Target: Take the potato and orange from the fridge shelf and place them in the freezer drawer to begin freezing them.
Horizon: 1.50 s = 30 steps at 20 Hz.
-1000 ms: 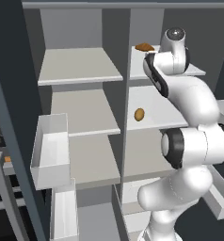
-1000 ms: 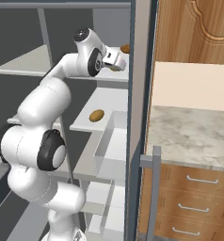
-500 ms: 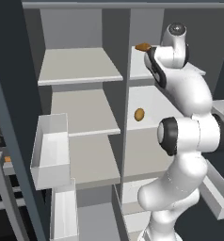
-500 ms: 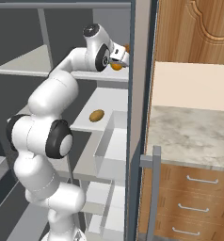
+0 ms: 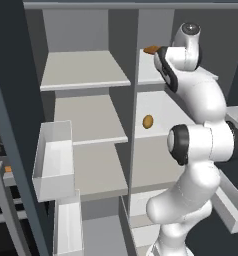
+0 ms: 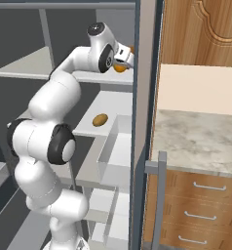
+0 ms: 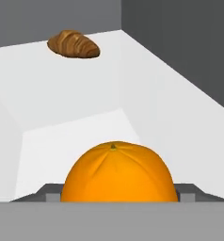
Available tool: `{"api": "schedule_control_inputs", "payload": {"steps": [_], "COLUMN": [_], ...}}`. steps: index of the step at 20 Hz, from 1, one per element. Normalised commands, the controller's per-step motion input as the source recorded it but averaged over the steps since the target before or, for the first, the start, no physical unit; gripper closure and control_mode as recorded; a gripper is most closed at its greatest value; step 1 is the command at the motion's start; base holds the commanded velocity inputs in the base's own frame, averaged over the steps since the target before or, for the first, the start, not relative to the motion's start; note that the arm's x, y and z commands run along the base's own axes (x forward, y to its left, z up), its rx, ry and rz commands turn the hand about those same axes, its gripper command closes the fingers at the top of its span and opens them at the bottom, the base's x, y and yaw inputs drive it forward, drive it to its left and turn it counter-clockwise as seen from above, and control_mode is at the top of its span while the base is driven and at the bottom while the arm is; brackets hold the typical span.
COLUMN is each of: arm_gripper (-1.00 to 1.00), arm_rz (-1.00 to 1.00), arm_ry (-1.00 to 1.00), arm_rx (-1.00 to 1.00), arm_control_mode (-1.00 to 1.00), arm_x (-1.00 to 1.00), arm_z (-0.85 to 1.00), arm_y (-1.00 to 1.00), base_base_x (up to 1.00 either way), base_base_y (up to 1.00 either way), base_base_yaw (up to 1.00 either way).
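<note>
The gripper [image 6: 124,60] is raised to the upper fridge shelf [image 5: 151,75], and in the hand view the orange [image 7: 117,173] sits directly between the two fingertips [image 7: 51,194], centred low in that view and reaching out to both tips. The fingers appear pressed against its sides, so the gripper is judged to be pinching the orange; the actual contact faces are hidden behind the fruit. In the right base view the orange [image 6: 120,67] shows just under the hand, at the front edge of the upper fridge shelf. The orange is a ball with no long axis, so wrist roll is not critical to the hold. Beyond the orange, toward the rear corner of the upper fridge shelf, lies a brown croissant-like pastry [image 7: 74,44], well apart from the gripper. The potato [image 5: 148,121] rests on the shelf below the upper fridge shelf, near that lower shelf's left side, untouched; it lies well below the gripper. Judged from this layout, the coming move is a withdrawal outward from the upper fridge shelf followed by a long descent toward the lower part of the cabinet. Whether any of the low grey pull-outs is the freezer drawer cannot be told. No brand, label or legible writing is present.
</note>
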Motion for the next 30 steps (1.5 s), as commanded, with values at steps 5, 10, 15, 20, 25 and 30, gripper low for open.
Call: {"api": "schedule_control_inputs", "payload": {"steps": [5, 10, 15, 20, 25, 30], "arm_gripper": [1.0, 1.0, 1.0, 1.0, 1.0, 1.0], "arm_rz": [0.0, 0.01, 0.02, 0.01, 0.04, 0.0], "arm_ry": [-0.16, -0.05, 0.0, 0.0, 0.01, 0.0], "arm_rx": [0.0, 0.01, 0.06, 0.01, 0.01, 0.0], "arm_control_mode": [-1.0, -1.0, -1.0, -1.0, 1.0, 1.0], "arm_x": [-0.98, -1.0, -1.0, -0.93, -0.63, 0.0], "arm_z": [0.0, 0.0, -0.11, -0.45, -0.34, 0.0], "arm_y": [0.31, 0.45, 0.31, 0.35, 0.28, 0.0], "base_base_x": [0.0, 0.0, 0.0, 0.0, -0.2, -0.95], "base_base_y": [0.0, 0.0, 0.0, 0.0, 0.09, 0.52], "base_base_yaw": [0.0, 0.0, 0.0, 0.0, 0.02, 0.13]}}
